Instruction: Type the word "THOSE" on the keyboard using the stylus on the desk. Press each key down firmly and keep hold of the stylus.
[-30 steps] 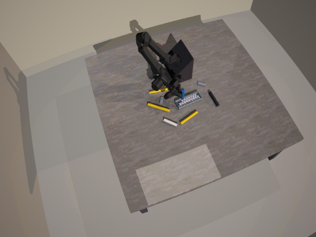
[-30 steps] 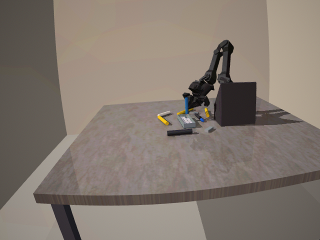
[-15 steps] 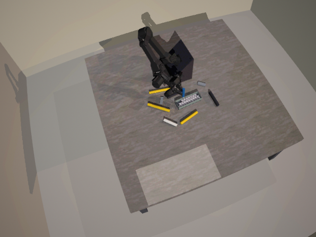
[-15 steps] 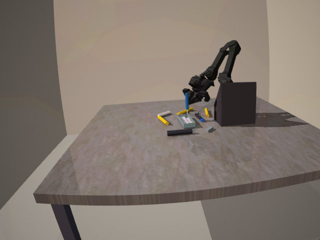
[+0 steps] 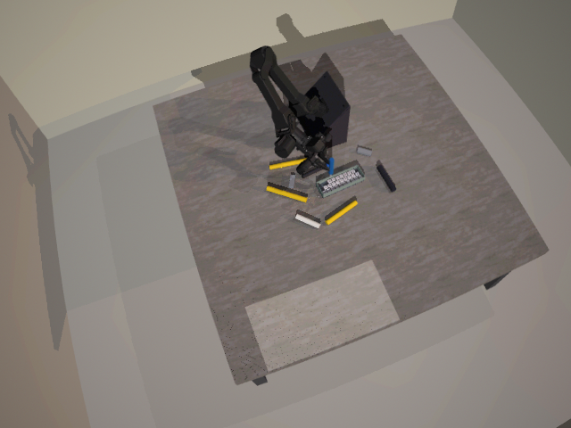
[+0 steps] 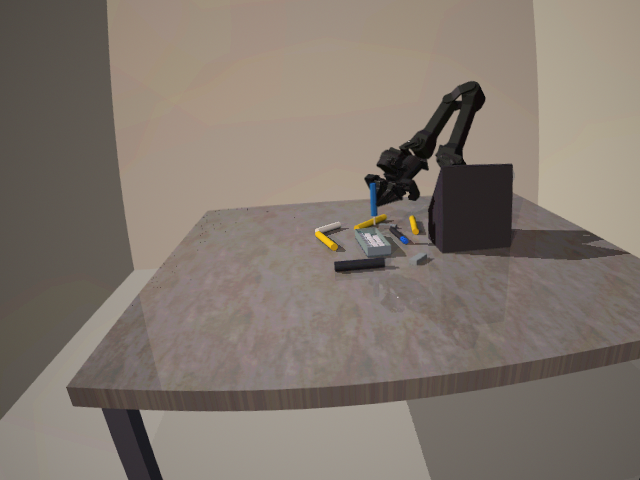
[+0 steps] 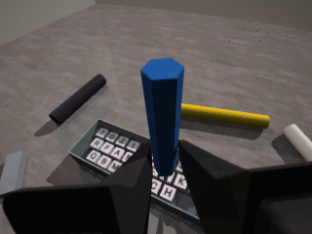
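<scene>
You're looking at a mottled brown-grey table (image 5: pixel 428 198) (image 6: pixel 248 330) (image 7: pixel 39 44) on a pale floor (image 5: pixel 152 322) (image 6: pixel 289 444). From above, a cream wall (image 5: pixel 138 41) stands at twelve o'clock, a tan wall (image 5: pixel 28 239) at nine; light brightens the tabletop toward six.
</scene>
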You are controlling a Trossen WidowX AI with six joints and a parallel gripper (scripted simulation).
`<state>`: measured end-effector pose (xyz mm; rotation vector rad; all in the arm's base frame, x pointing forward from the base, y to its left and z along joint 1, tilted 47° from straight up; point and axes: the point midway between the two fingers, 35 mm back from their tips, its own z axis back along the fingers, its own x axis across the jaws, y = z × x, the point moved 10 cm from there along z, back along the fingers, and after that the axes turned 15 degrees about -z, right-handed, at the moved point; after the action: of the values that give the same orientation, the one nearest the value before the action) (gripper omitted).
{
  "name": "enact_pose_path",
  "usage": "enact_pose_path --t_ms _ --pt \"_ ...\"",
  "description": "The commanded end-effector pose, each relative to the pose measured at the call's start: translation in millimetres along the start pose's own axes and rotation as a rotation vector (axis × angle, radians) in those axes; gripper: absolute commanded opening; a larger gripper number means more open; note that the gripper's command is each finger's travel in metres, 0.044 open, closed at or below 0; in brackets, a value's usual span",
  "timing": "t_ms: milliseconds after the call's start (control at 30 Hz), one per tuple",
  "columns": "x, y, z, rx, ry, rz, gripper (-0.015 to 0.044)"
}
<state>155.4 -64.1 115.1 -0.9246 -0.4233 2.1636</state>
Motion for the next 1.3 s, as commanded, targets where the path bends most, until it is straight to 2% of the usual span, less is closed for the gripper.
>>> enact_pose_path --t_ms 0,333,1267 --pt "-10.9 -5.4 -0.6 -0.002 0.004 0.003 0.0" --pt "-47.9 -22.3 -5.3 -0.002 0.013 0.003 0.0" --pt "-52.0 -5.0 -14.7 -0.002 0.014 0.003 0.0"
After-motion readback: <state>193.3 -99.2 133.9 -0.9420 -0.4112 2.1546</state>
